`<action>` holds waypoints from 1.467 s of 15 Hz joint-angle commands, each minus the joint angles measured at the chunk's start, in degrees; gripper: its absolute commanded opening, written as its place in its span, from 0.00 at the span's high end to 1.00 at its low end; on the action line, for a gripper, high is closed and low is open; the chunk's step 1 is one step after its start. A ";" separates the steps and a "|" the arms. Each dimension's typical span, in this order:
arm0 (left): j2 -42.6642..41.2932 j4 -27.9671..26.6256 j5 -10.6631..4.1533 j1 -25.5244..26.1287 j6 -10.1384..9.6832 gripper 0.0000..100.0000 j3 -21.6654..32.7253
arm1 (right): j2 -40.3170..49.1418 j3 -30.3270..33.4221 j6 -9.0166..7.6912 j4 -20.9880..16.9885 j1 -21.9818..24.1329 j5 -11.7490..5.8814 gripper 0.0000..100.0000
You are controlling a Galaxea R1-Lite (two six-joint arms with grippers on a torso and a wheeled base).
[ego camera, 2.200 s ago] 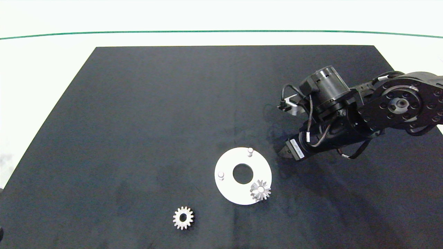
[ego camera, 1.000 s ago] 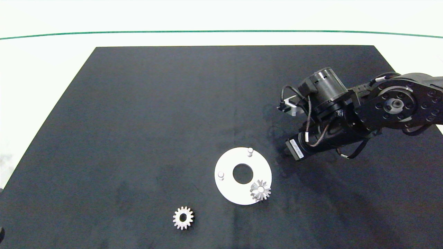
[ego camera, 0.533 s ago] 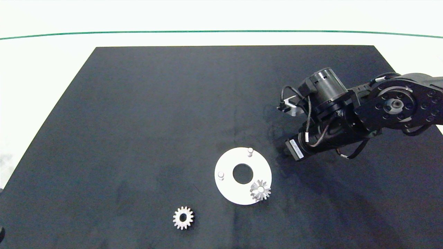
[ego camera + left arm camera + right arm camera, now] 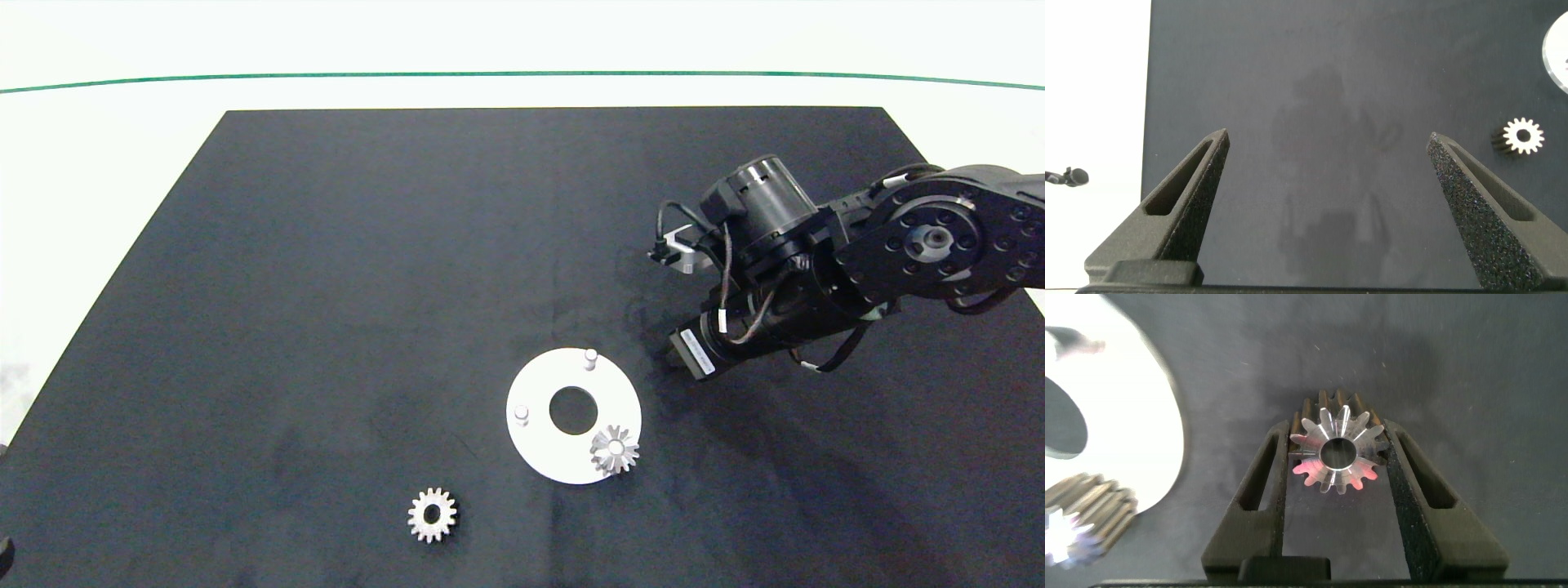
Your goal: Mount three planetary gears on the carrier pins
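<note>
Right gripper (image 4: pixel 1335 457) clamps small silver toothed metal gear (image 4: pixel 1337 449), centre hole facing camera, above black mat (image 4: pixel 1454 367). Flat white disc (image 4: pixel 1123 408) beside; second silver gear (image 4: pixel 1082 527) on its rim.

A lab bench: black mat (image 4: pixel 367 286) on a white, green-lined table (image 4: pixel 122 131).

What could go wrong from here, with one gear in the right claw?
The right claw grips its gear only by the teeth, so it could slip or tilt. The two bare pins are slim, so the gear's hole may miss. The mounted gear could be knocked in passing.
</note>
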State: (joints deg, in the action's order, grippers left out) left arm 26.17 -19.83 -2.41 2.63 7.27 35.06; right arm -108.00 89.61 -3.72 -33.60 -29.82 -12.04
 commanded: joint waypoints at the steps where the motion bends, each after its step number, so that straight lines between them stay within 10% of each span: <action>1: 0.11 -0.12 0.04 0.00 0.03 0.00 -0.08 | 0.42 7.59 -0.24 -7.71 -2.26 -0.26 0.81; 5: 0.28 -0.12 -0.05 0.00 0.03 0.00 -0.08 | 1.82 13.04 -0.41 -14.65 -7.80 -0.52 0.81; 9: 0.28 -0.03 -0.05 0.00 0.03 0.00 0.18 | -0.72 14.19 -0.68 -14.65 -13.69 -6.50 0.81; 22: 0.99 -0.03 0.04 0.00 0.03 0.00 0.36 | -7.84 21.04 -0.15 -12.37 -15.45 -6.41 0.81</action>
State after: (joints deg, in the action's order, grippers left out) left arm 27.00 -19.76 -2.34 2.63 7.27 35.41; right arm -115.19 110.50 -3.85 -45.59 -44.81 -18.35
